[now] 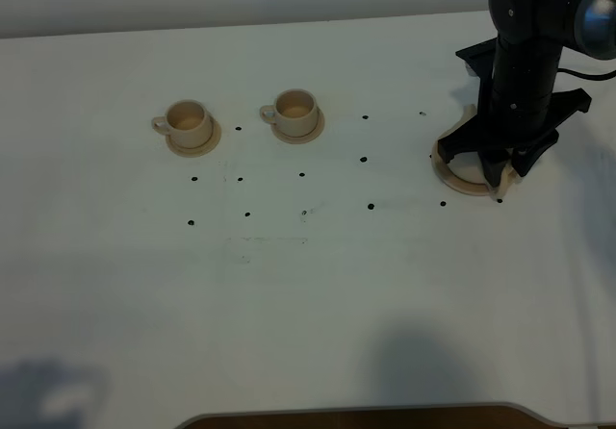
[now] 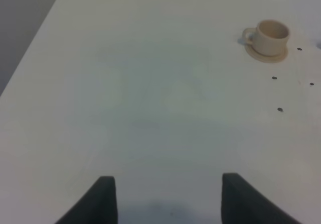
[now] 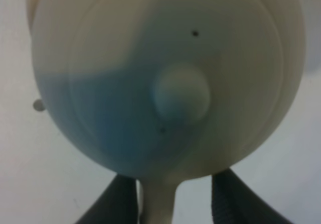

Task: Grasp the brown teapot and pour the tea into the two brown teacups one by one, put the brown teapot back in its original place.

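Teapot look: squat, rounded tan teapot (image 3: 165,58), small knobbed lid (image 3: 180,96).
Teapot place: on the wide saucer (image 1: 460,181), well right of the nearer teacup (image 1: 295,110) and farther teacup (image 1: 188,119).
Teapot heading: loop handle (image 3: 158,204) towards the right wrist; spout hidden.
Right gripper (image 3: 174,194): pointing down, fingers apart astride the handle.
Left gripper (image 2: 170,199): fingers spread above the white table (image 2: 150,108).

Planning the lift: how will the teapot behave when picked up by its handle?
The teapot looks glazed ceramic: probably rigid, slick, chip-prone. Its wide body sits beyond the thin handle, so it may swing spout-down. The lid seems seated and could slip when tilted.
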Controlling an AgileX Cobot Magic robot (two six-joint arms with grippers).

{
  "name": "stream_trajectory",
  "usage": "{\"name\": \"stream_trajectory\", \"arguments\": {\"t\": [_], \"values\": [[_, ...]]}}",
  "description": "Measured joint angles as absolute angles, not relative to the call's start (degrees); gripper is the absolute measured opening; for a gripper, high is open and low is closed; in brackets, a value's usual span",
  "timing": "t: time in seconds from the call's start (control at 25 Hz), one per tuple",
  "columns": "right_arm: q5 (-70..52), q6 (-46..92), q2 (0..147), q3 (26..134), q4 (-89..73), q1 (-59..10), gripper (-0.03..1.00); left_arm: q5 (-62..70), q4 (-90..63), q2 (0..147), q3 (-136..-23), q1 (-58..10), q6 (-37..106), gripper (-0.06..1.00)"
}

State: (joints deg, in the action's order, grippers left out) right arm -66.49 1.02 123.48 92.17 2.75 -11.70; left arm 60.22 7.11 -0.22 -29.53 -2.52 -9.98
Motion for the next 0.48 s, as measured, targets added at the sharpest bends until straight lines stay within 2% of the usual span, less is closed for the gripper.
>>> {"name": "stream_trajectory", "arguments": {"t": [0.16,0.28,0.48], "values": [[-66.2,1.3,123.5,92.2,2.8,-11.6,0.23,60.2,7.1,-0.2,-29.5,-2.5,-10.0,0.5],[-66.1,1.7,123.5,92.2,2.9,-11.6,0.12,60.2,7.1,-0.2,-29.5,-2.5,-10.0,0.5],[-66.1,2.8,123.5,92.2,2.9,-11.6,0.11,60.2,7.1,-0.2,-29.5,-2.5,-10.0,0.5]]}}
